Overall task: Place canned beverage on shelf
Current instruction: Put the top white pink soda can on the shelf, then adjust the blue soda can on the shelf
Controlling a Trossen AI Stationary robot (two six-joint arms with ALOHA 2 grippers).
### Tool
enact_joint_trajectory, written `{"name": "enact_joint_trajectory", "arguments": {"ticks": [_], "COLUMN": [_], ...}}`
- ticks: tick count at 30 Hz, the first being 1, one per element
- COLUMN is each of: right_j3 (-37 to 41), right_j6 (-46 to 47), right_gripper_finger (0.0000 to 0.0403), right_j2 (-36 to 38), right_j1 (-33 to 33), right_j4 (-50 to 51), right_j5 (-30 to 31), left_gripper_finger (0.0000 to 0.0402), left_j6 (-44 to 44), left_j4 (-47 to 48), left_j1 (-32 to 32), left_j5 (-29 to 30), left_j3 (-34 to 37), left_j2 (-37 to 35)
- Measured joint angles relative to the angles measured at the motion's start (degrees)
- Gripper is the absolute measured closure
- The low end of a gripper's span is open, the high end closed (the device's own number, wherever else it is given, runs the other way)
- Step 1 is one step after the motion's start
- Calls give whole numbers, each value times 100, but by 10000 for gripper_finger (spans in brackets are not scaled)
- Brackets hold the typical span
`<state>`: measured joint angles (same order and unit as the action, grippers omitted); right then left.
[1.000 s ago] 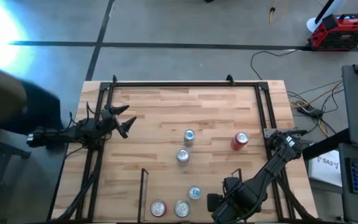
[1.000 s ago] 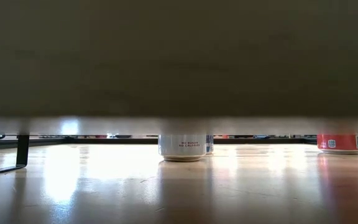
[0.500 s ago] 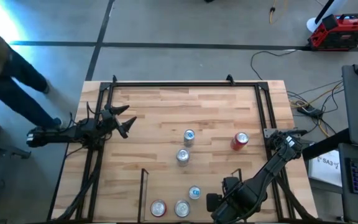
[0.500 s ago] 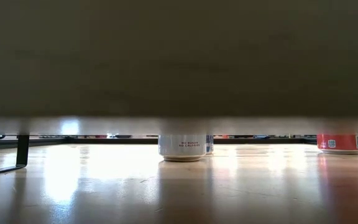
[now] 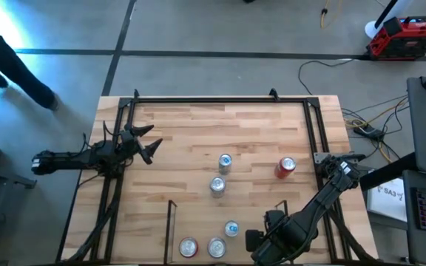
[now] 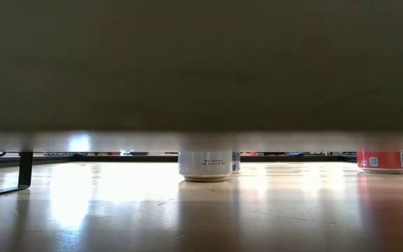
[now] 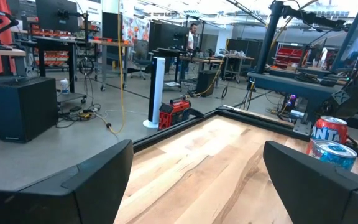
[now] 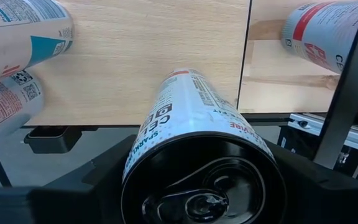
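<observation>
Change: person [image 5: 9, 63] beside the table has walked farther off; cans and arms unmoved.
Can [image 8: 197, 149]: upright between right gripper [image 8: 197, 177] fingers, over the shelf [image 5: 171, 229] at the near edge.
Grip: part open around can.
Left gripper [image 5: 148, 142]: spread wide, empty, at the left rail.

We see broad bare wood across the far half of the table [image 5: 220, 122], where a gripper could pass unhindered between the tall black frame [image 5: 213, 98] rails. Mid-table, two silver cans [image 5: 221, 174] stand close together with a red can [image 5: 285, 168] well apart toward the right rail, leaving a clear lane between them. The shelf [image 5: 170, 229] at the near edge is crowded: three cans [image 5: 214, 241] fill its floor and the right arm [image 5: 313, 214] lies across its right side.
</observation>
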<state>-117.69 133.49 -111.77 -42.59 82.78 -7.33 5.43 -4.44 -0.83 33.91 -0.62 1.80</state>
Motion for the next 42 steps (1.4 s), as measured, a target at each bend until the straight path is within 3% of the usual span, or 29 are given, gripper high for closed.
{"name": "enact_joint_trajectory", "arguments": {"ticks": [18, 28, 42], "right_j3": [-212, -852, -856], "right_j6": [-87, 4, -368], "right_gripper_finger": [82, 81, 85], "right_j2": [0, 10, 259], "right_j1": [15, 25, 570], "right_j4": [140, 709, 726], "right_j5": [77, 564, 906], "left_gripper_finger": [56, 56, 56], "left_j6": [0, 0, 0], "left_j4": [-1, -1, -1], "left_j1": [-1, 0, 1], "left_j5": [0, 0, 0], "left_j3": [0, 0, 0], "left_j2": [0, 1, 0]}}
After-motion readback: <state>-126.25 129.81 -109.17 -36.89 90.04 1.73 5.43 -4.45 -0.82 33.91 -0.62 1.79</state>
